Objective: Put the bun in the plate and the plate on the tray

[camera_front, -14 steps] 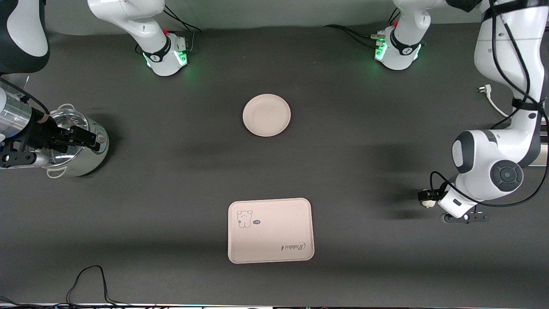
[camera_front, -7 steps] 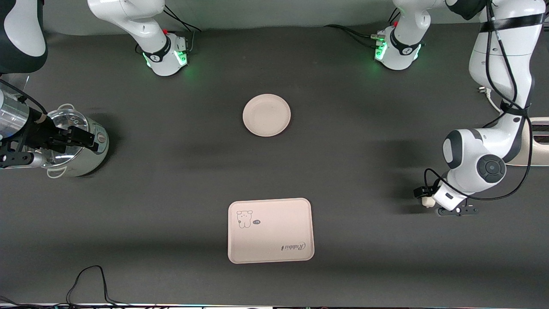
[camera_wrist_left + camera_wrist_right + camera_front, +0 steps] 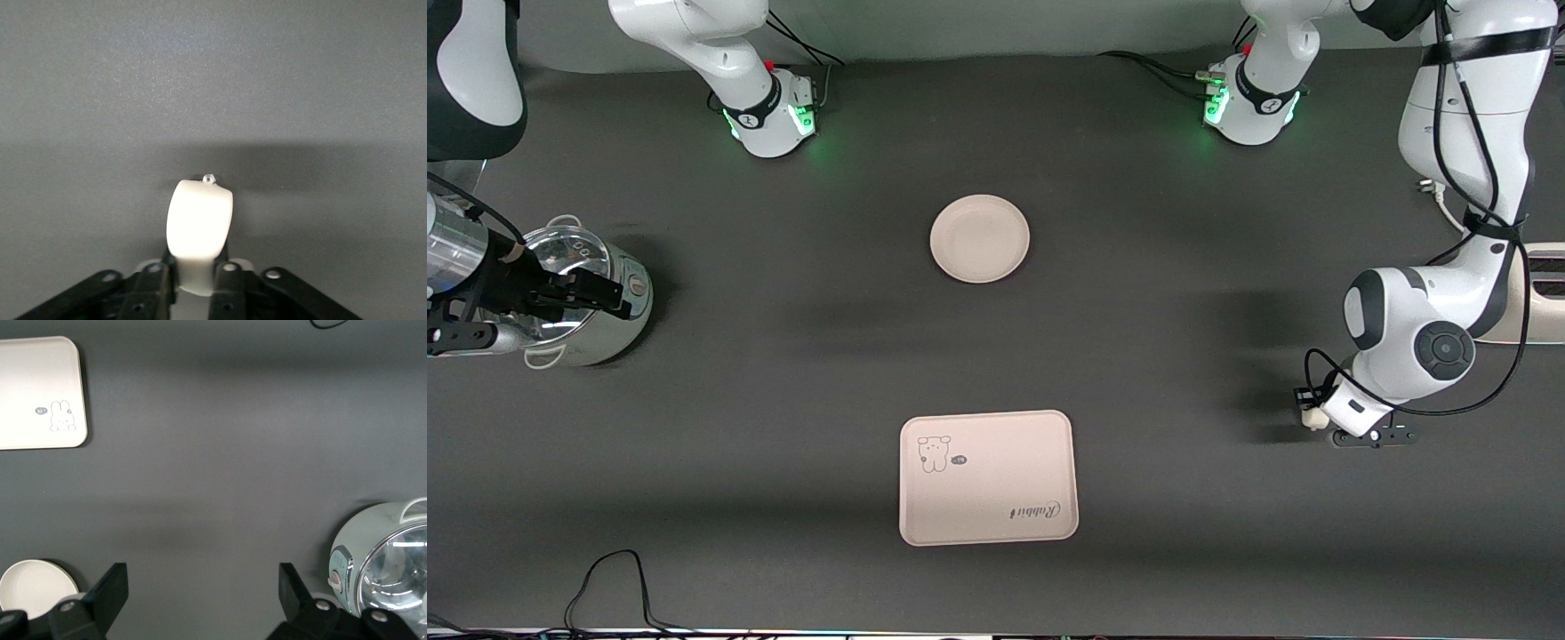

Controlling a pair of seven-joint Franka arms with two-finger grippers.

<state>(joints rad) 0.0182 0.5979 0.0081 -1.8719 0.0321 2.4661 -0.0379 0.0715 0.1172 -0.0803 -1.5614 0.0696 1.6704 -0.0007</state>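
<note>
Bun (image 3: 199, 223) pinched by left gripper (image 3: 197, 270) at its end of table | grip near bun's edge, you risk a drop before plate (image 3: 979, 238) | right gripper (image 3: 202, 590) wide, waiting over pot (image 3: 587, 298)

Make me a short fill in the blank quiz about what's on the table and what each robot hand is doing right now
1. The left hand is shut on the ____.
2. The right hand is open and hangs over the ____ at the right arm's end of the table.
3. The round plate lies ____ from the front camera than the tray.
4. The word printed on the tray is ____.

Missing words: bun; pot; farther; Rabbit
</note>
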